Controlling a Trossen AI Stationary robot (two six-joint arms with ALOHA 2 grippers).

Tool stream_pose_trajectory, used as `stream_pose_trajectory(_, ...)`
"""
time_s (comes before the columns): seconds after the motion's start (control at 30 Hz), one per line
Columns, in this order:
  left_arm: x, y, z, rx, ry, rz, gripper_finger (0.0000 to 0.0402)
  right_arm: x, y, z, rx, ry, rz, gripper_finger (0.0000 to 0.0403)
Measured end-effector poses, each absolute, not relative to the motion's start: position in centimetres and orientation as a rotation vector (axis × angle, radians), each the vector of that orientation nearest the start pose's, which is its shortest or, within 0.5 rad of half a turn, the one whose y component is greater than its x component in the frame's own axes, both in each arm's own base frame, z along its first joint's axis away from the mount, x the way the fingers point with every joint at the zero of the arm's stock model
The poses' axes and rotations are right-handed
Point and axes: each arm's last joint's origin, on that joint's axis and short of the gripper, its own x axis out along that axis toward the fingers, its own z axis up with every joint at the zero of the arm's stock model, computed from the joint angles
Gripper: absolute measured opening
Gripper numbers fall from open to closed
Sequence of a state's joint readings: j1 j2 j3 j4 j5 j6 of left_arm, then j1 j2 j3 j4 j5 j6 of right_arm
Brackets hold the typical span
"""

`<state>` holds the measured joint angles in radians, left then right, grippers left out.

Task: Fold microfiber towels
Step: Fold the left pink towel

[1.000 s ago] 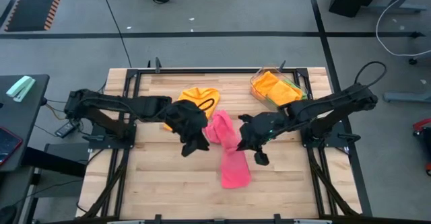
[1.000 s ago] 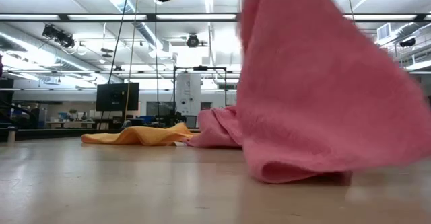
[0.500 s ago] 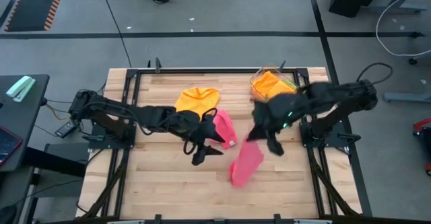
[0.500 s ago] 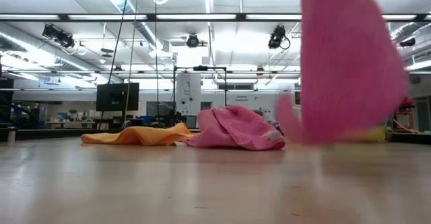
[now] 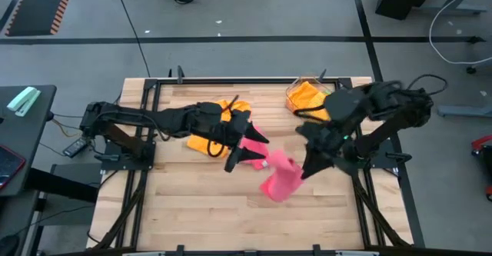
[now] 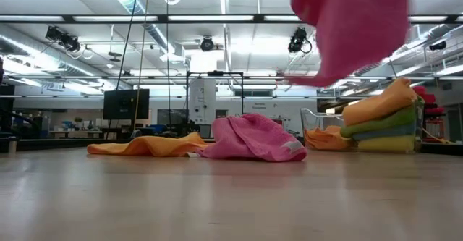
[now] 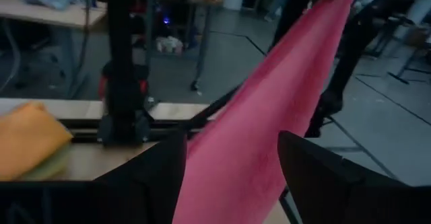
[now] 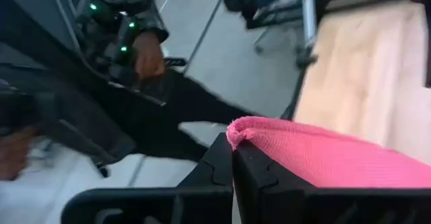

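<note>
We see the right gripper [image 8: 232, 158] clamped on a pink towel [image 5: 278, 181] lifted above table [image 5: 192, 210] centre; the left gripper [image 5: 244, 150], at 9 o'clock of it, stands open, holding nothing. An orange towel [image 5: 209, 129] lies at 11 o'clock, a tray [image 5: 311, 98] at 1. The high and low views show a second pink towel [image 6: 253, 138] lying crumpled.

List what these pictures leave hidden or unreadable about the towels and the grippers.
- Pink towel: high view, its gripped corner hides under the right gripper.
- Orange towel: high view, the left arm covers its middle.
- Left gripper: low view, out of frame above.
- Towels in the clear tray: low view, stacked together; count unclear.
</note>
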<state>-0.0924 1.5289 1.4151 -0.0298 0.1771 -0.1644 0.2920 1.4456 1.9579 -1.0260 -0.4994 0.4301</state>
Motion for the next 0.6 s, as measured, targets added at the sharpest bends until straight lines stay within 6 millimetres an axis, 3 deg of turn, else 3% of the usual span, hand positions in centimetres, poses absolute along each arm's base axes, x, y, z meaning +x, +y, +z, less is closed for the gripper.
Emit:
stream_pose_trajectory(0.1, 36.5, -4.0, 37.2, -0.179, 0.192, -0.280, 0.0242, 24.6, 8.9, 48.6, 0.504, 0.739, 0.656, 0.0002)
stream_pose_trajectory(0.23, 37.6, -4.8, 35.9, -0.216, 0.206, -0.295, 0.0246, 24.8, 8.0, 47.9, 0.576, 0.810, 0.534, 0.0002)
stream_pose_trajectory(0.43, 37.6, -5.7, 36.0, -0.271, 0.202, -0.319, 0.0264, 24.9, 7.3, 47.4, 0.646, 0.861, 0.397, 0.0002)
stream_pose_trajectory(0.6, 37.7, -5.8, 36.2, -0.301, 0.177, -0.259, 0.0276, 26.2, 7.0, 46.6, 0.691, 0.888, 0.321, 0.0002)
